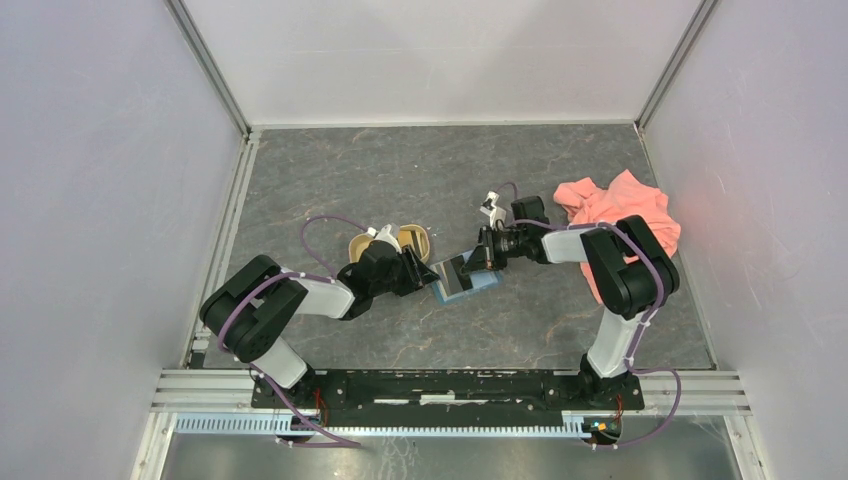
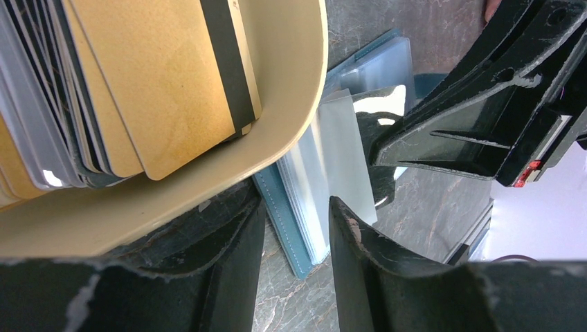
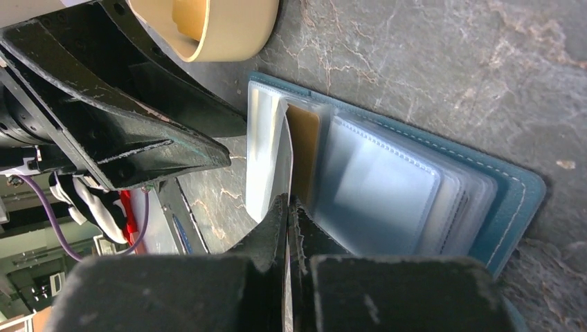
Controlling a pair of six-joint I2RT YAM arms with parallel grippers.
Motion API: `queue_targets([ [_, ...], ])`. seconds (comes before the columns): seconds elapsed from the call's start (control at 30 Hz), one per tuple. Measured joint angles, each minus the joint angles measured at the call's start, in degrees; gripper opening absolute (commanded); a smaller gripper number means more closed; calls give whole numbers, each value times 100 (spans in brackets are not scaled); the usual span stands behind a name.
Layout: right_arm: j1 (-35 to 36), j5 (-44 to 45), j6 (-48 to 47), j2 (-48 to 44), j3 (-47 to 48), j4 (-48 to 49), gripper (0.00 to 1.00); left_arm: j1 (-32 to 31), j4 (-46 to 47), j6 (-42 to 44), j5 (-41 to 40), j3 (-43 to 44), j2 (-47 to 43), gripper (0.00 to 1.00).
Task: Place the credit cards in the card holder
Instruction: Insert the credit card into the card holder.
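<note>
My right pincer pinches a silver-grey plastic credit card, likely stiff and slippery, by its end over the open teal-blue folding card holder on the table, left pincer standing apart alongside.

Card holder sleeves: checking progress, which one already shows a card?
The sleeve directly beside the clear flap pinched by the right end effector: a gold card shows through it; the other sleeves look clear.

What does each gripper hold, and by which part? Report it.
Right gripper is shut on a clear sleeve of the card holder, pinching its free edge so that it stands raised. Left gripper stands open, holding nothing.
</note>
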Motion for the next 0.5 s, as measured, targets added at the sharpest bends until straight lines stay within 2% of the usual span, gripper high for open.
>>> queue_targets([
  [0.5, 179, -192, -70, 289, 299, -177, 0, 0, 26, 0, 9, 2, 28, 46],
])
